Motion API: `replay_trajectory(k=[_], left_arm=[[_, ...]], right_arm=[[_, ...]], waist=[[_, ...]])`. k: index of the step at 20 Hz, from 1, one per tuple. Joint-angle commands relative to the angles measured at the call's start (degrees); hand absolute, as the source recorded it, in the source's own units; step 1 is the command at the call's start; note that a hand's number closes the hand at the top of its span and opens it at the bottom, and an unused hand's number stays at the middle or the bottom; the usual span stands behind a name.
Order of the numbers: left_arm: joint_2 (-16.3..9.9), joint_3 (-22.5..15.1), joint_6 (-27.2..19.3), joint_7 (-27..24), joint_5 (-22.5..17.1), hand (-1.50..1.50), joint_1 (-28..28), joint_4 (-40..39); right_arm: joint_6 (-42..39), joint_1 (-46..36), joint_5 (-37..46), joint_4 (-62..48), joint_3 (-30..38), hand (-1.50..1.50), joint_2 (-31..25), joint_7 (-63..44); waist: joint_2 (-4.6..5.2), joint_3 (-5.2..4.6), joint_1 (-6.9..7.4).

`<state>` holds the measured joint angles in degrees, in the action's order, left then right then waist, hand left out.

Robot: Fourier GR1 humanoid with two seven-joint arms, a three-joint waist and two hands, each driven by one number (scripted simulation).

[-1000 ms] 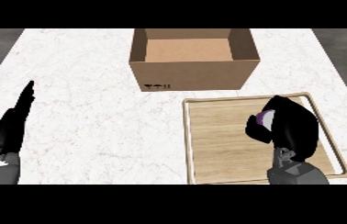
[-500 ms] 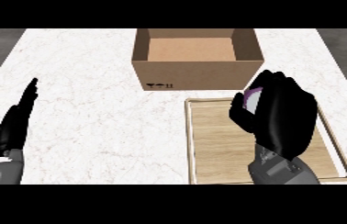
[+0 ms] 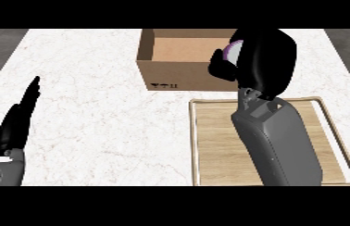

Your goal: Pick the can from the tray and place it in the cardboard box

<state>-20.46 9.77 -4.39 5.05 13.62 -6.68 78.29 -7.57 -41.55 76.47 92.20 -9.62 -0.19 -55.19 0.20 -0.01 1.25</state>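
Right robot hand (image 3: 263,58) grasps the can (image 3: 232,49) over the cardboard box (image 3: 179,58) (probably light, rigid, slippery; grip its sides)

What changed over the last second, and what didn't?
The right hand, curled round the purple-topped can, rose off the wooden tray and travelled forward; it now hangs at the cardboard box over its right front edge. The can is not yet released. The left hand stayed resting open at the left edge; box and tray stayed put.
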Motion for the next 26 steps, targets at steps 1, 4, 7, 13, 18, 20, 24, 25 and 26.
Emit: replay_trajectory(k=[1, 4, 7, 13, 18, 20, 24, 25, 26], left_arm=[[0.5, -0.1, 0.3, -1.3, 0.1, 0.00, 0.0, -0.8], [1.3, -0.7, -0.8, 0.5, 0.9, 0.00, -1.5, 0.2], [0.3, 1.0, -0.1, -3.2, 0.1, 0.00, -0.5, -3.0], [1.7, -0.5, -0.5, -1.5, 1.3, 0.00, -3.0, -3.4], [-0.2, 0.4, 1.9, -1.9, 0.0, 0.00, -2.4, -1.8], [0.5, -0.2, 1.0, -1.8, 0.8, 0.00, -3.7, -2.5], [2.2, -1.6, -0.5, -1.0, 2.2, 0.00, -4.2, -2.1], [1.1, -0.6, 0.7, -2.7, 1.3, 0.00, -4.0, -3.7], [2.2, -1.6, -0.1, -2.4, 1.9, 0.00, -2.1, -1.3]], right_arm=[[7.7, -9.4, -3.4, -11.7, 3.7, 1.50, 0.2, -2.1], [11.2, -16.0, -5.9, -19.5, 9.9, 1.50, 0.2, 0.4], [19.2, -16.8, -8.0, -28.2, 13.5, 1.50, 0.2, 4.1], [27.8, -25.4, -11.9, -48.1, 20.9, 1.50, -2.9, 12.6], [33.9, -30.8, -11.6, -61.3, 24.2, 1.50, -4.2, 13.6], [34.8, -30.3, -11.1, -65.5, 24.4, 1.50, -5.6, 15.5], [38.1, -31.7, -14.3, -69.5, 29.2, -1.50, -6.3, 13.3], [42.3, -28.3, -15.7, -69.4, 30.2, -1.50, -4.6, 15.5], [39.9, -31.8, -16.0, -71.0, 31.3, -1.50, -5.8, 12.3]], waist=[[0.10, -0.01, 0.12], [0.20, 0.01, 0.44], [0.42, -0.02, 0.58], [0.75, 0.00, 1.03], [1.25, -0.01, 2.82], [1.59, -0.01, 3.06], [1.74, 0.03, 3.21], [2.00, 0.04, 3.24], [1.81, 0.04, 4.11]])
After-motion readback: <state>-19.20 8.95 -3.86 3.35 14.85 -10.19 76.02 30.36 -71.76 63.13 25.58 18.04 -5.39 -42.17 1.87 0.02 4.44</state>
